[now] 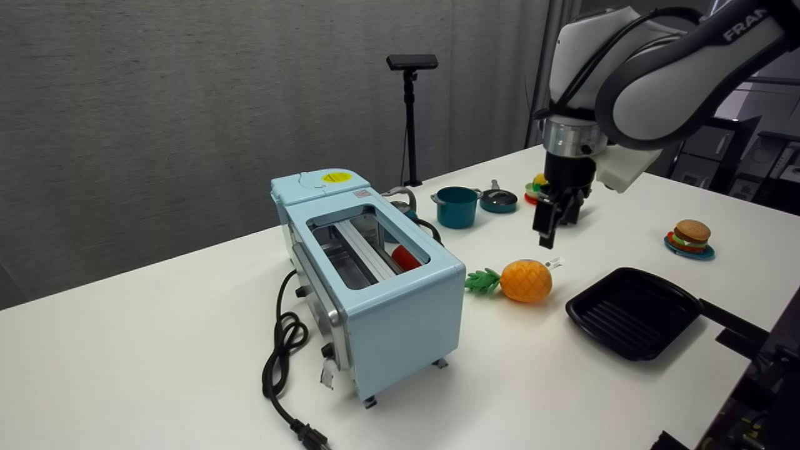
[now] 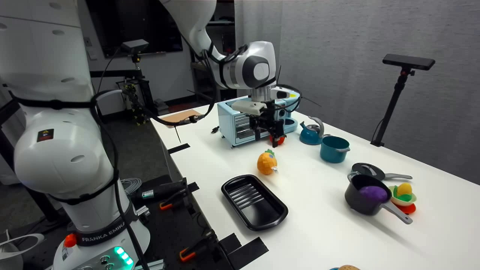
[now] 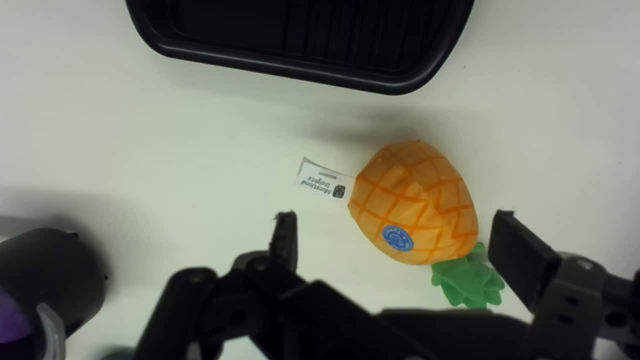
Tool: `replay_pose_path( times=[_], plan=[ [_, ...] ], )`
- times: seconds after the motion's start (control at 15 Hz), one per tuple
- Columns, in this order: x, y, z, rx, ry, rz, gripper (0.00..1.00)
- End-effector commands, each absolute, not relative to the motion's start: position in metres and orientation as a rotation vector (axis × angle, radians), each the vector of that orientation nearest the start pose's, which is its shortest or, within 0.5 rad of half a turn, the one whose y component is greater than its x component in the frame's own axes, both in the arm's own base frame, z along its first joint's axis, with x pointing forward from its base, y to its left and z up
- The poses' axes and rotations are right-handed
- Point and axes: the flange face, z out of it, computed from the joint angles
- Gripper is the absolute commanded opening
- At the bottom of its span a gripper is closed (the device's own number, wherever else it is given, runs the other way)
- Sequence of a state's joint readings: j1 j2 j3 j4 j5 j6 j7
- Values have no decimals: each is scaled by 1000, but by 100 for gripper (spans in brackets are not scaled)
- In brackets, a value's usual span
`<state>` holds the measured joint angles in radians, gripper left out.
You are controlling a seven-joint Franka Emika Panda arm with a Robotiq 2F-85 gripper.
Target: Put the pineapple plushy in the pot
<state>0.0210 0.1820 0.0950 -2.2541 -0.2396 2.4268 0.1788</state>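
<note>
The pineapple plushy, orange with a green tuft, lies on its side on the white table in both exterior views and in the wrist view. My gripper is open and empty above the table, also in an exterior view. In the wrist view its fingers stand apart on either side of the plushy, not touching its body. The pot is a dark saucepan with a grey handle and a purple thing inside. It shows partly at the wrist view's left edge.
A light blue toaster oven stands close to the plushy's tuft. A black square pan lies near the plushy. A teal pot, kettle, lidded pan, toy bowl and toy burger stand around.
</note>
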Motion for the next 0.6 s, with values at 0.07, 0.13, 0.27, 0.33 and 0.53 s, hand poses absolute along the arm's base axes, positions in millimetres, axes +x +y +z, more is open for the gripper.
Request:
replay_pose_path(
  times=[0.07, 0.13, 0.27, 0.33, 0.53],
  plan=[
    [551, 73, 220, -3233, -283, -29, 100],
    [554, 75, 210, -3230, -295, -24, 100],
    [561, 82, 190, -3232, -322, -21, 100],
    [564, 84, 183, -3235, -331, -23, 100],
    [577, 96, 164, -3249, -353, -16, 100]
  ],
)
